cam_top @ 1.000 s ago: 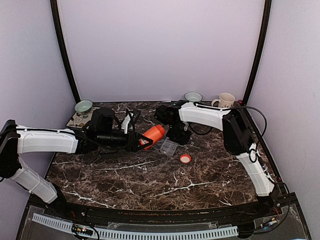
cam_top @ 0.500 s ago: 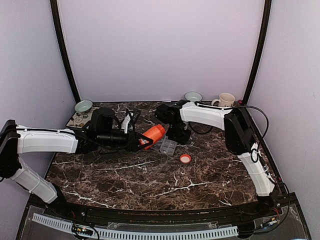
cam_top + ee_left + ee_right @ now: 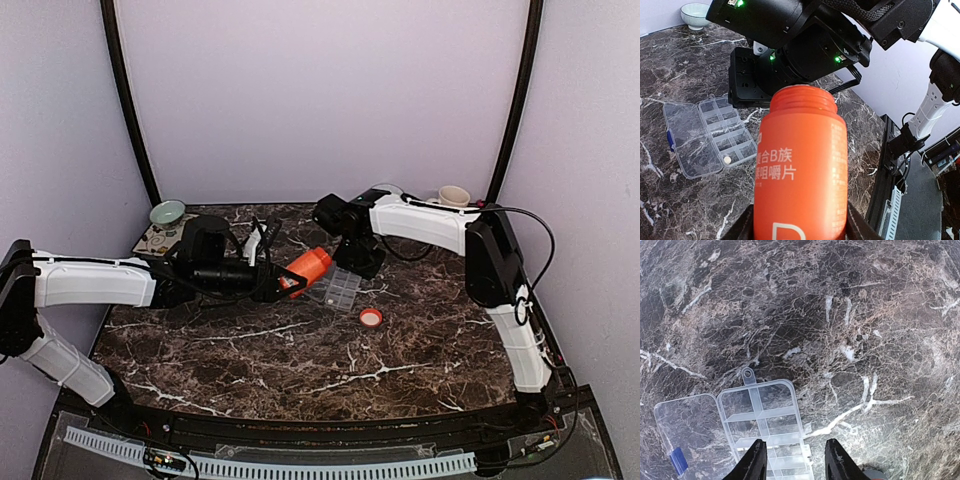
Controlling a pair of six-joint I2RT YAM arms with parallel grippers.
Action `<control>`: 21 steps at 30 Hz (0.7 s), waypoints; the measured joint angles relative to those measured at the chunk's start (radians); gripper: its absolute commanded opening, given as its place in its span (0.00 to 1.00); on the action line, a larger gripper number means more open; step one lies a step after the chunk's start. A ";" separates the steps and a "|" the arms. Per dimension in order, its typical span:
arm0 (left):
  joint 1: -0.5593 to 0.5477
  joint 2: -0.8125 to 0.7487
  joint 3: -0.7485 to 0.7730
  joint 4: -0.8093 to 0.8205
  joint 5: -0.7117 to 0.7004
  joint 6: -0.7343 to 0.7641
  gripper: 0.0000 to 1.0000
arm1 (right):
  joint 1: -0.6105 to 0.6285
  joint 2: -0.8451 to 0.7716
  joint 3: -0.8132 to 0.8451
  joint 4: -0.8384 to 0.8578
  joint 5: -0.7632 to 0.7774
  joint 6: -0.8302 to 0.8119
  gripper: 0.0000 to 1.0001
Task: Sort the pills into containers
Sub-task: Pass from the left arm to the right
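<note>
While, from above, the left gripper (image 3: pixel 283 283) clamps the uncapped bottle (image 3: pixel 308 267) just beside the open box (image 3: pixel 340 290), its wrist view shows one pill (image 3: pixel 727 159) in a compartment. From its own wrist, the right gripper (image 3: pixel 794 452) hovers empty, fingers parted, over the box. A slow tilt seems wisest.

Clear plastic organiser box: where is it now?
In the top view, the clear plastic organiser box lies right of centre, between the orange cylindrical bottle and the red round cap, under the right pincer.
</note>
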 measured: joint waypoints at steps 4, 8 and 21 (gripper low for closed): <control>-0.003 0.000 0.000 0.000 0.000 0.000 0.00 | 0.001 -0.003 -0.007 0.007 0.002 -0.009 0.39; -0.003 -0.002 -0.003 0.000 0.000 0.000 0.00 | 0.007 -0.027 -0.047 0.022 0.021 -0.045 0.36; -0.003 -0.043 -0.060 0.030 0.018 0.000 0.00 | 0.103 -0.447 -0.600 0.282 0.053 -0.300 0.40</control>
